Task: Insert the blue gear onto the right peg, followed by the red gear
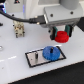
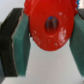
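The small round red toothed gear [image 1: 62, 36] is a saturated, uniform red; in the wrist view [image 2: 49, 25] its hub opening shows a dark bluish centre. The flat round bright-blue toothed gear [image 1: 50, 52] is a solid mid-blue with a slightly darker hub. It lies on a flat rectangular base plate [image 1: 34, 57], which is pale grey with a thin black outline. The gripper [image 1: 60, 35] has a light grey metal body above black jaws, and its finger pads [image 2: 21, 45] are dull teal-green on black backing. The smooth tabletop [image 1: 15, 65] is glossy white. A small beige-and-black mechanical object [image 1: 19, 29] stands at the exterior view's left.
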{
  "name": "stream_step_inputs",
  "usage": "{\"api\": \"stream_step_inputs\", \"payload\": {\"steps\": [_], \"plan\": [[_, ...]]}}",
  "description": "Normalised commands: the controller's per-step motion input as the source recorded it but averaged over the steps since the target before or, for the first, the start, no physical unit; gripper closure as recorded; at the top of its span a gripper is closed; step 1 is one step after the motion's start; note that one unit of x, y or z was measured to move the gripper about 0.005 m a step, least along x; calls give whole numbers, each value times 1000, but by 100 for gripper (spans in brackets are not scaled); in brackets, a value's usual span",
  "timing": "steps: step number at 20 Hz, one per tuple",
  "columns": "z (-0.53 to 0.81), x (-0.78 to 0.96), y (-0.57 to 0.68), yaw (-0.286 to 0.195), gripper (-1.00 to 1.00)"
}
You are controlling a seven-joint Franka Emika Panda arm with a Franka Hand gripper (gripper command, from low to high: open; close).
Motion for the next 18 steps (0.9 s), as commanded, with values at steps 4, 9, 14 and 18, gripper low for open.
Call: {"api": "stream_step_inputs", "payload": {"steps": [4, 9, 14, 18], "plan": [[-47, 297, -163, 0, 100], [-50, 152, -132, 0, 100], [-93, 45, -100, 0, 100], [-70, 108, -115, 0, 100]]}}
